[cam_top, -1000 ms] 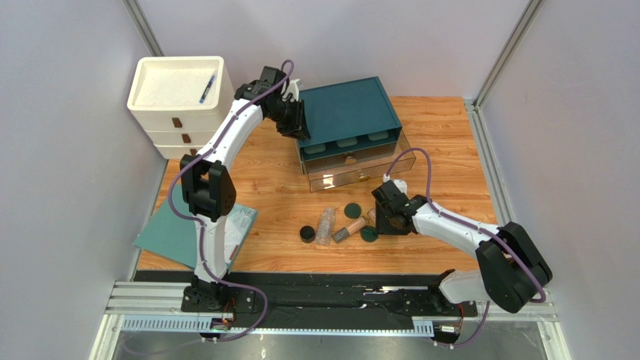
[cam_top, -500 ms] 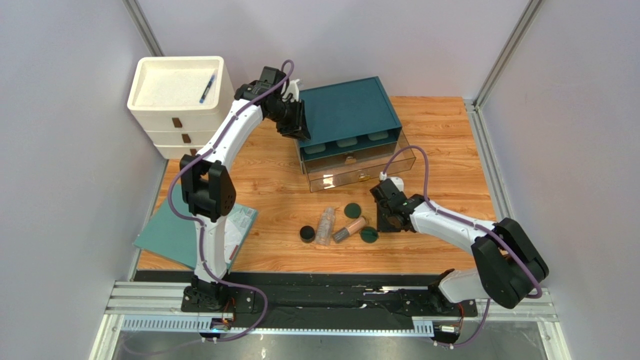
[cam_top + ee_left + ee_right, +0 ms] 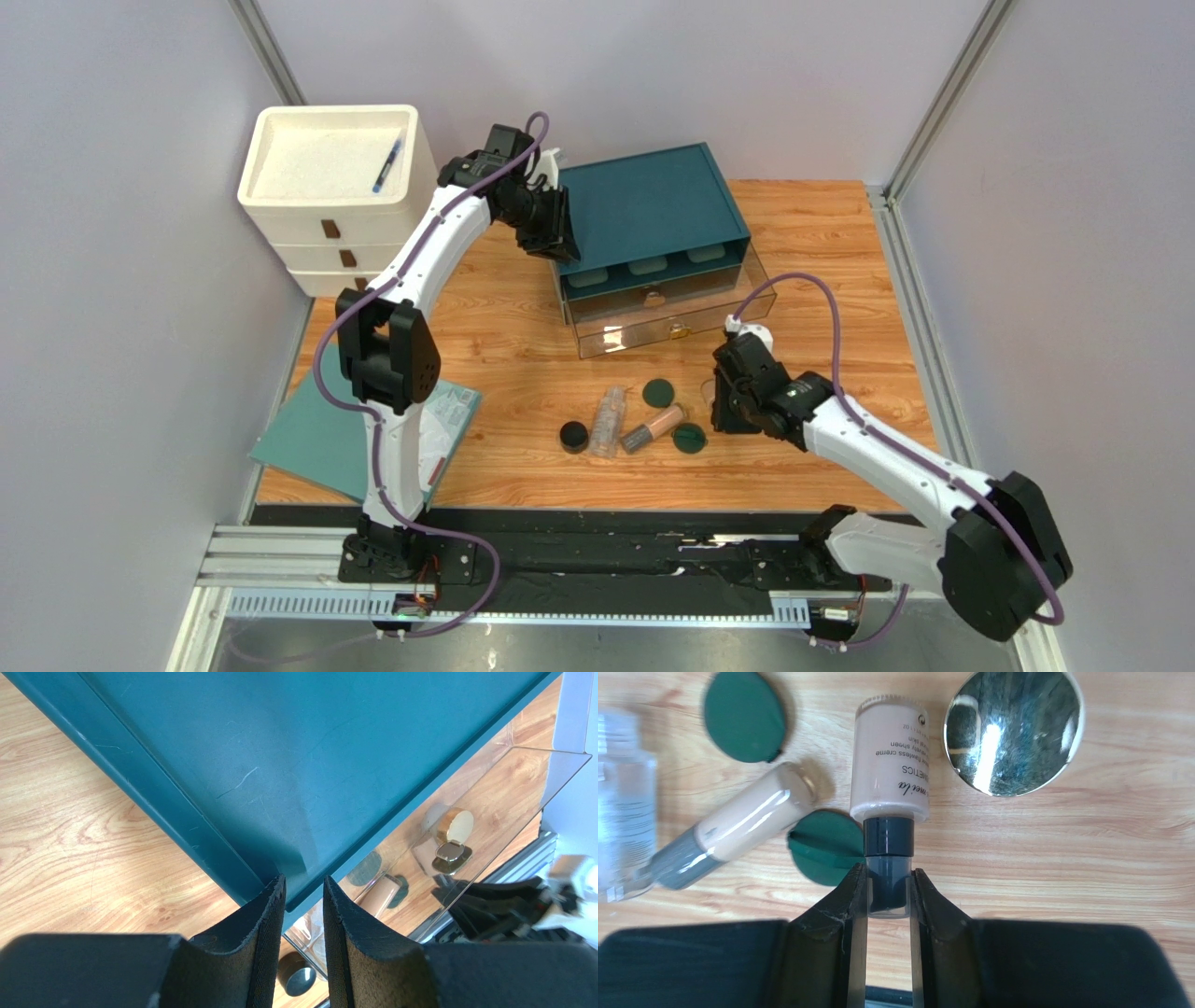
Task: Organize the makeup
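My right gripper point(image 3: 887, 885) is shut on the dark cap of a tan foundation tube point(image 3: 889, 756) that points away from me, low over the wood. The gold-rimmed compact point(image 3: 1013, 731) lies just right of it. A second tan tube point(image 3: 749, 822), two dark green discs point(image 3: 744, 715) point(image 3: 823, 847) and the clear bottle point(image 3: 622, 805) lie to the left. In the top view the right gripper point(image 3: 732, 399) is right of the black round jar point(image 3: 574, 437), bottle point(image 3: 608, 420) and tube point(image 3: 654, 426). My left gripper point(image 3: 304, 889) is partly open at the corner edge of the teal organizer point(image 3: 295, 763).
The teal organizer point(image 3: 650, 210) has its clear drawer point(image 3: 673, 319) pulled out toward the makeup. A white drawer unit point(image 3: 330, 182) with a blue pen point(image 3: 387, 165) on top stands at the back left. A teal booklet point(image 3: 351, 434) lies at the front left.
My right gripper has closed on the tube's cap and risen a little. The left arm has not moved.
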Controlling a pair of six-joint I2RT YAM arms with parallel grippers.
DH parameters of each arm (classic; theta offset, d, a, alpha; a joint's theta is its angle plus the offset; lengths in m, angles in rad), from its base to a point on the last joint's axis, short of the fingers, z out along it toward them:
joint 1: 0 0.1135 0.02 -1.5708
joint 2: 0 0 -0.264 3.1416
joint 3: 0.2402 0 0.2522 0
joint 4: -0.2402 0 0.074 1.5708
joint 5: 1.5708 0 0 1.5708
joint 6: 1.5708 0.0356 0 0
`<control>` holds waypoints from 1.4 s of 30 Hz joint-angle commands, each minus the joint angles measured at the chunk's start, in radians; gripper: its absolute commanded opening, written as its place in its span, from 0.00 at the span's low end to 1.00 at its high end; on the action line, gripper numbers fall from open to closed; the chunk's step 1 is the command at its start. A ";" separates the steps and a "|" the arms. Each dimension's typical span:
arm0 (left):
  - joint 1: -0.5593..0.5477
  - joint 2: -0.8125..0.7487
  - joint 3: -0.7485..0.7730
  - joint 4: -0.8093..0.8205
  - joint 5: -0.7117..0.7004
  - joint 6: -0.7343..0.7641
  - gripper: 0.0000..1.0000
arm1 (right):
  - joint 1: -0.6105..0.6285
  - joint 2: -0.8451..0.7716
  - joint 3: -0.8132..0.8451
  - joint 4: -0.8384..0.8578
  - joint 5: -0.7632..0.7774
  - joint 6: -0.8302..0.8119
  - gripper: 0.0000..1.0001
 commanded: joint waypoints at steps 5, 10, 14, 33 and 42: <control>0.013 0.033 -0.053 -0.156 -0.097 0.055 0.34 | 0.005 -0.151 0.198 -0.090 0.008 -0.074 0.00; 0.013 0.030 -0.055 -0.160 -0.103 0.061 0.34 | 0.005 -0.192 0.286 -0.098 0.002 -0.112 0.00; 0.013 0.027 -0.058 -0.167 -0.111 0.067 0.35 | 0.005 -0.183 0.344 -0.054 0.013 -0.139 0.00; 0.013 0.029 -0.053 -0.183 -0.124 0.081 0.34 | -0.003 0.266 0.637 0.112 -0.027 -0.217 0.01; 0.013 0.029 -0.055 -0.186 -0.114 0.078 0.35 | -0.008 0.427 0.703 0.113 -0.019 -0.140 0.21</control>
